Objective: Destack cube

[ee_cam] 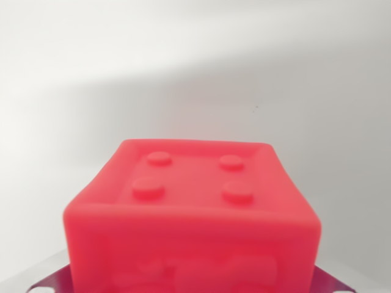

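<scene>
The red cube [192, 213] is filling the lower middle of the wrist view, very near the camera, with its top face showing four round studs in a square pattern inside a raised rim. Its near face is dropping out of the bottom of the picture and carrying some raised relief, too blurred to read. Whatever the cube is resting on is hidden beneath it, so I cannot tell from here whether another cube is lying under it.

Just beside the cube's lower corners, thin metallic parts [46, 282] are peeking in at the bottom left and bottom right of the wrist view. They are probably pieces of the gripper, but the fingertips themselves are lying out of sight, so I cannot tell whether the jaws are spread, pressed together or pinching the cube.

Beyond the cube, a plain pale surface [195, 67] is stretching to the far side, with a soft shadow running across it.

Judging by the closeness, the arm is either taking hold of the cube or carrying it. To do this well, the grip should be squeezing two opposite flat sides squarely, below the rim, and the lift should be going straight up so any studs below are releasing cleanly, without tilting or dragging a lower block along.
</scene>
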Action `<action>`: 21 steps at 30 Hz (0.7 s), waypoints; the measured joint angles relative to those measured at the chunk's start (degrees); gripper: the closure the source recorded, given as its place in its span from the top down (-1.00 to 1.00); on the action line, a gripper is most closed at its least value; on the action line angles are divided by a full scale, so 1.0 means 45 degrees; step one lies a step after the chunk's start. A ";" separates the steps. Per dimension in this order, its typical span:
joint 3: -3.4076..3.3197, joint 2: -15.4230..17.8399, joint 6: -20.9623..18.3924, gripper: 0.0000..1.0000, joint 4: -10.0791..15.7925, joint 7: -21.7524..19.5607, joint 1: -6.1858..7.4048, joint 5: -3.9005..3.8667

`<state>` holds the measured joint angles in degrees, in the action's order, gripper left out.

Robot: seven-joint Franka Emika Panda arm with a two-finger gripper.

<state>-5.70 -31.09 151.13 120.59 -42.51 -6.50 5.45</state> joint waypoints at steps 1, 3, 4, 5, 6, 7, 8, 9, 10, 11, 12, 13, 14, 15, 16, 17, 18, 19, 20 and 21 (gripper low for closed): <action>0.0015 -0.0071 0.0055 -1.00 -0.0018 0.0005 -0.0013 0.0005; 0.0042 -0.0177 0.0130 -1.00 -0.0047 0.0008 -0.0038 0.0011; 0.0060 -0.0248 0.0176 -1.00 -0.0070 0.0011 -0.0055 0.0013; 0.0074 -0.0314 0.0219 -1.00 -0.0094 0.0012 -0.0069 0.0015; 0.0090 -0.0379 0.0266 -1.00 -0.0113 0.0012 -0.0083 0.0017; 0.0108 -0.0445 0.0316 -1.00 -0.0127 0.0013 -0.0100 0.0018; 0.0125 -0.0506 0.0367 -1.00 -0.0137 0.0014 -0.0116 0.0018; 0.0141 -0.0560 0.0413 -1.00 -0.0149 0.0014 -0.0130 0.0018; 0.0151 -0.0588 0.0431 -1.00 -0.0156 0.0014 -0.0138 0.0018; 0.0168 -0.0638 0.0468 -1.00 -0.0170 0.0014 -0.0153 0.0018; 0.0184 -0.0693 0.0509 -1.00 -0.0187 0.0014 -0.0168 0.0018; 0.0191 -0.0721 0.0529 -1.00 -0.0196 0.0014 -0.0175 0.0018; 0.0204 -0.0765 0.0562 -1.00 -0.0211 0.0014 -0.0188 0.0018; 0.0218 -0.0808 0.0592 -1.00 -0.0226 0.0014 -0.0200 0.0018; 0.0229 -0.0849 0.0618 -1.00 -0.0241 0.0014 -0.0211 0.0018; 0.0238 -0.0885 0.0642 -1.00 -0.0254 0.0014 -0.0220 0.0018; 0.0245 -0.0922 0.0666 -1.00 -0.0265 0.0014 -0.0226 0.0018; 0.0252 -0.0958 0.0688 -1.00 -0.0277 0.0014 -0.0231 0.0018; 0.0255 -0.0975 0.0698 -1.00 -0.0281 0.0014 -0.0234 0.0018; 0.0261 -0.1010 0.0721 -1.00 -0.0292 0.0014 -0.0238 0.0018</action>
<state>-4.52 -35.63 154.37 119.28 -42.44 -7.57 5.53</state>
